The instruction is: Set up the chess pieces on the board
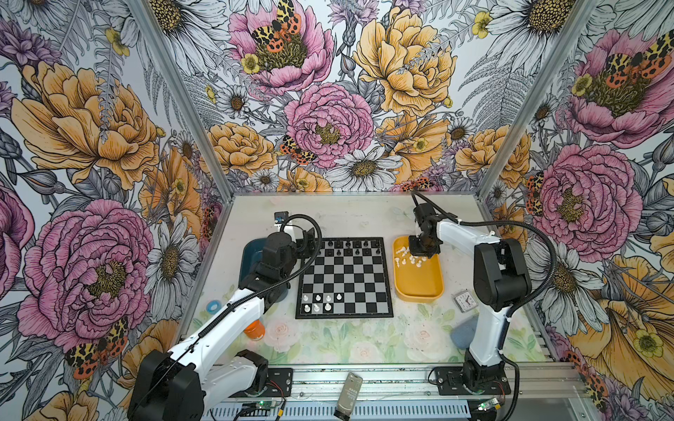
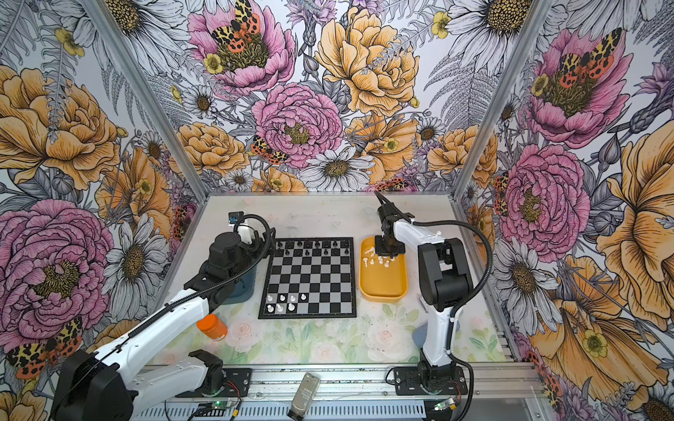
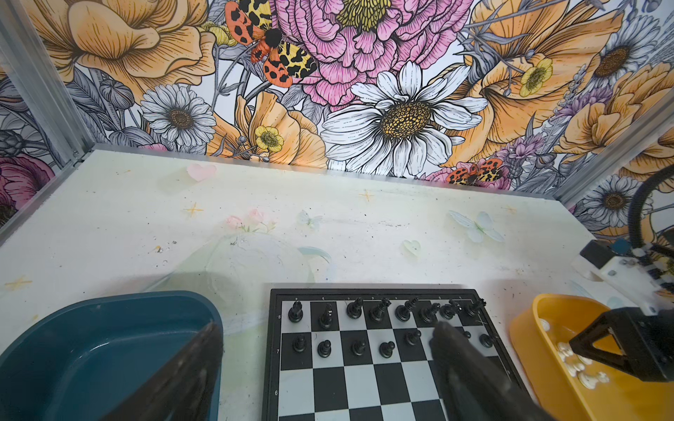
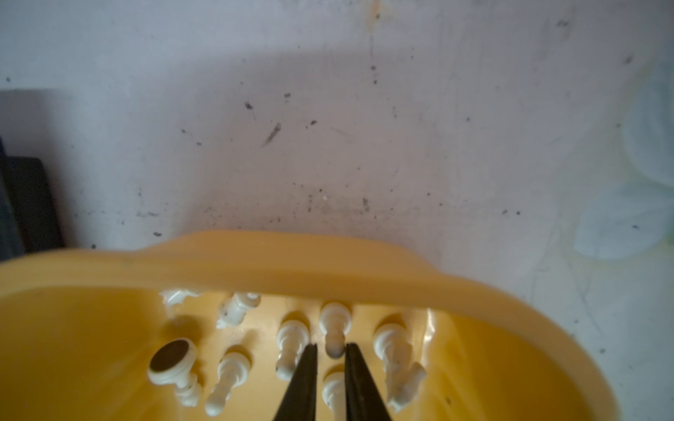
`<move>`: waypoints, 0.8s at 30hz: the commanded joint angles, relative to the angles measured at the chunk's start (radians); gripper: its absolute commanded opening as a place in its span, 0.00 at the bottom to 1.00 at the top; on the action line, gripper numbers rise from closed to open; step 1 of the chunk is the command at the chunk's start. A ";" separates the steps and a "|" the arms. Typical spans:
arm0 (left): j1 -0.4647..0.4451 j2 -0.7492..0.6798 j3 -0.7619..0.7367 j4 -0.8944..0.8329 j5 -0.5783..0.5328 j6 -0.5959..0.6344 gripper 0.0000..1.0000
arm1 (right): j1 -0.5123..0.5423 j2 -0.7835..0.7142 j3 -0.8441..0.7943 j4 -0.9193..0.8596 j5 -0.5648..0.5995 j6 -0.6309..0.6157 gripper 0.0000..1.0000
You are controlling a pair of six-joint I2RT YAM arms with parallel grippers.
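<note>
Right wrist, right tool (image 4: 331,345): narrow; its two fingers are still part open around a lying piece (image 4: 333,393), so I judge it is not yet pinched.
Right wrist, handling: the chess pieces (image 4: 291,342) look like hard, smooth, very light plastic. They should be stiff and not fragile, but they may easily slip or roll away from the tips.
Right wrist, foot: an overturned piece (image 4: 171,359) beside the tool shows a dark disc under its foot, maybe a magnet. If so, it could cling to the board.
Right wrist, where to hold: across the thin stem under the head, not on the round head.
Right wrist, count: eight white pieces for sure, perhaps nine. All lie in the yellow tray (image 4: 255,262), around and under the tool tips.
Top views, count: in both top views seven white pieces stand on the board (image 1: 344,280), four in one row and three behind, well apart from both tools.
Top views, board: it lies between the two tools, and the tray is just beside it under the right tool.
Left wrist, left tool (image 3: 326,326): wide open, holding nothing.
Left wrist, black pieces (image 3: 354,308): eight in the row farthest ahead of this tool and seven visible in the next row. One square is hidden behind a finger.
</note>
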 commanded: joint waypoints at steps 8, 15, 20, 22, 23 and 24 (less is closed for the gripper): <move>-0.009 0.007 0.028 0.022 0.020 -0.008 0.91 | -0.009 0.026 0.041 0.017 -0.001 -0.010 0.18; -0.008 0.008 0.028 0.022 0.021 -0.008 0.91 | -0.010 0.033 0.043 0.017 -0.002 -0.010 0.18; -0.008 0.009 0.027 0.024 0.020 -0.008 0.91 | -0.011 0.040 0.044 0.018 -0.001 -0.008 0.18; -0.008 0.009 0.027 0.025 0.020 -0.007 0.91 | -0.010 0.040 0.046 0.018 -0.001 -0.008 0.18; -0.008 0.008 0.027 0.025 0.020 -0.007 0.91 | -0.011 0.041 0.048 0.018 -0.002 -0.008 0.18; -0.008 0.008 0.026 0.024 0.019 -0.007 0.91 | -0.011 0.041 0.048 0.018 -0.001 -0.008 0.18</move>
